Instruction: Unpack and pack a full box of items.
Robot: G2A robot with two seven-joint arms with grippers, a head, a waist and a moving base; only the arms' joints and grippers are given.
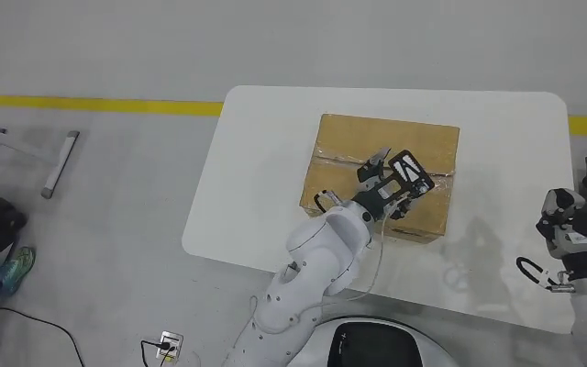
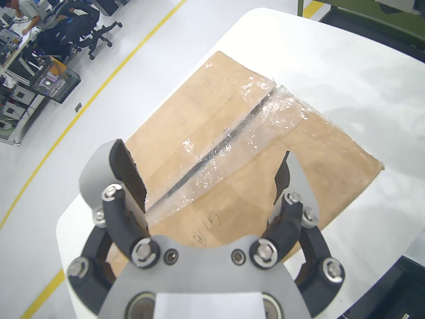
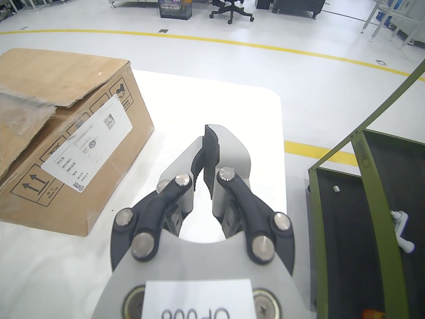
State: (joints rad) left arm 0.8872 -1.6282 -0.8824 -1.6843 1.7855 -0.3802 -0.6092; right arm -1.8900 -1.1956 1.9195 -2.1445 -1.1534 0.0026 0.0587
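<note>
The cardboard box point(image 3: 49, 71) carries a white label point(image 3: 87, 144) on its side wall, with a square code and print too small to read; two upward arrows point(image 3: 31, 182) beside it; handwritten marks point(image 2: 206, 230) on its top flap.

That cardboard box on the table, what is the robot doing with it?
The robot looks to be at the very start of unpacking. Its left gripper is open above the cardboard box, right over the middle seam, which is covered with crinkled clear tape. The flaps are down, so the box is not yet opened. The right gripper is shut, holds nothing, and sits off to the side of the box over the white table.
</note>
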